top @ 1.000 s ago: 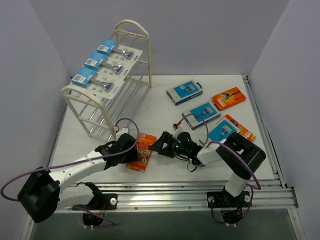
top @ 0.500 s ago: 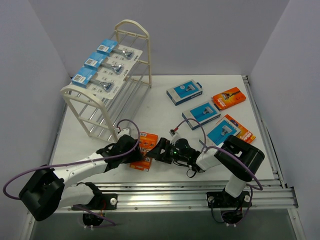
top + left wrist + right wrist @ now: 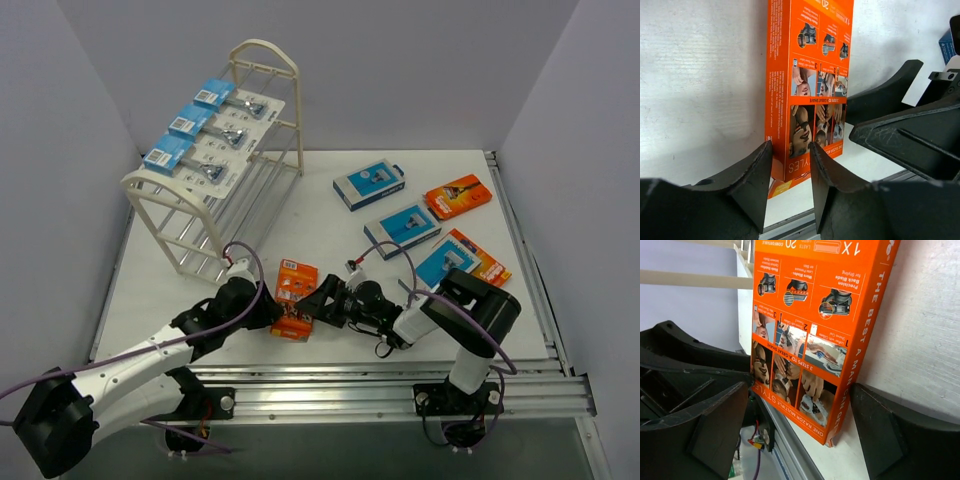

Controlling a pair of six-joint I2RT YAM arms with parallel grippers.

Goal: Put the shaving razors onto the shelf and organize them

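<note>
An orange razor box point(image 3: 297, 285) stands tilted on its end between my two grippers at the table's front. My left gripper point(image 3: 275, 312) has its jaws narrowed on the box's point(image 3: 810, 60) lower corner. In the left wrist view the gripper point(image 3: 790, 146) has one finger at the narrow side's edge and the other against the printed face. My right gripper point(image 3: 318, 298) is open wide, and the box point(image 3: 810, 305) sits between its fingers point(image 3: 800, 385), close to both. The shelf point(image 3: 215, 170) stands at the back left with three blister packs point(image 3: 215, 130) on its top tier.
More razor packs lie flat at the right: blue-and-white boxes point(image 3: 369, 186) point(image 3: 402, 225) point(image 3: 445, 262) and orange boxes point(image 3: 458, 196) point(image 3: 478, 258). The metal rail point(image 3: 350, 385) runs along the front edge just in front of the grippers. Grey walls close in both sides.
The orange box lay flat a second ago and now stands tilted up. My right gripper slid a little toward the front. The left jaws narrowed on its corner.
</note>
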